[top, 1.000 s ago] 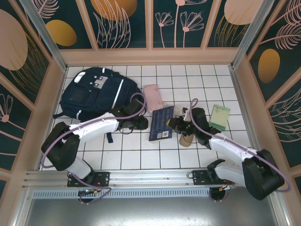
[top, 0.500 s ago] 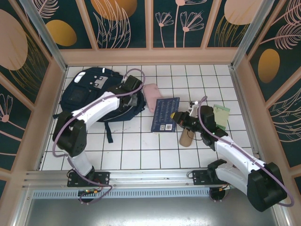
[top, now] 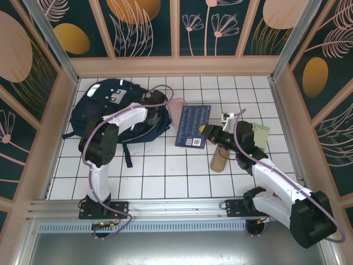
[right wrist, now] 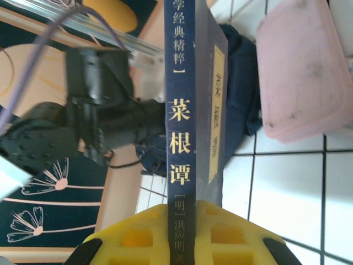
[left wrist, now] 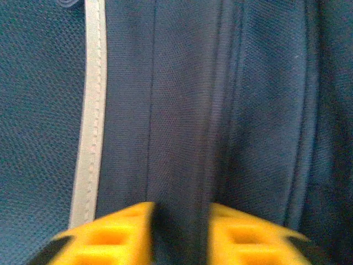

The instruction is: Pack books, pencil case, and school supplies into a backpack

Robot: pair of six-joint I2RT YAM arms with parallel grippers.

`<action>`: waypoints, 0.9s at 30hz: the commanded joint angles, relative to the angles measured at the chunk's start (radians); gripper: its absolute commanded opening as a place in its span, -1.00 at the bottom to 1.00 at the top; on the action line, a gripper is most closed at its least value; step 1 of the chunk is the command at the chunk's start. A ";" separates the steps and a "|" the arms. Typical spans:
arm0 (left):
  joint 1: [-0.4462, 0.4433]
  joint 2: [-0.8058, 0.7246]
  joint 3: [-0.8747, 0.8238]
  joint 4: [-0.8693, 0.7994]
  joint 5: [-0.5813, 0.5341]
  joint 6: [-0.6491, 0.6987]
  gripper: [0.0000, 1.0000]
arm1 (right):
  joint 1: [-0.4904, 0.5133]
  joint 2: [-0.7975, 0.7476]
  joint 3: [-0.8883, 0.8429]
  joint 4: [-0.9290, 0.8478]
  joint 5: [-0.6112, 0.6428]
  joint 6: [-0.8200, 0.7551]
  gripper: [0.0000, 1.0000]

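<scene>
**Top external view.** The large navy blue fabric backpack (top: 107,107) with white reflective stripes lies flat at the far left of the white tiled desk (top: 165,176). The left pincer (top: 157,114) rests on the backpack's right edge. A flat pale pink pencil case (top: 176,109) lies just beside that edge. A flat navy grid-patterned book (top: 192,124) with a white barcode label is near the desk centre, just right of the pencil case. The right pincer (top: 205,131) holds the book at its right edge. A small pale green piece (top: 257,134) lies at the right of the desk, and a brown cardboard tube (top: 219,160) lies nearer the arm bases.

**Left wrist view.** The left pincer (left wrist: 179,234) is closing on a raised fold of the backpack (left wrist: 182,110) fabric. A white stripe (left wrist: 91,110) runs alongside.

**Right wrist view.** The right pincer (right wrist: 181,232) is clamped on the spine of the book (right wrist: 179,110), which carries gold characters. The pencil case (right wrist: 303,72) and the backpack (right wrist: 242,94) lie beyond.
</scene>
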 commanded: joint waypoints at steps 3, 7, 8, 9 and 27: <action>0.009 -0.002 0.046 -0.020 -0.062 0.008 -1.00 | 0.035 0.035 0.024 0.188 0.054 -0.006 -1.00; 0.014 -0.077 0.095 -0.038 -0.045 -0.010 -1.00 | 0.064 0.125 0.062 0.237 0.067 0.013 -1.00; 0.017 -0.098 0.106 -0.038 -0.034 -0.013 -1.00 | 0.067 0.151 0.073 0.252 0.064 0.021 -1.00; 0.022 -0.120 0.123 -0.040 -0.016 -0.016 -1.00 | 0.072 0.182 0.088 0.266 0.064 0.031 -1.00; 0.169 -0.330 0.300 -0.017 0.317 -0.088 -1.00 | 0.142 0.814 0.512 0.559 0.002 0.243 -1.00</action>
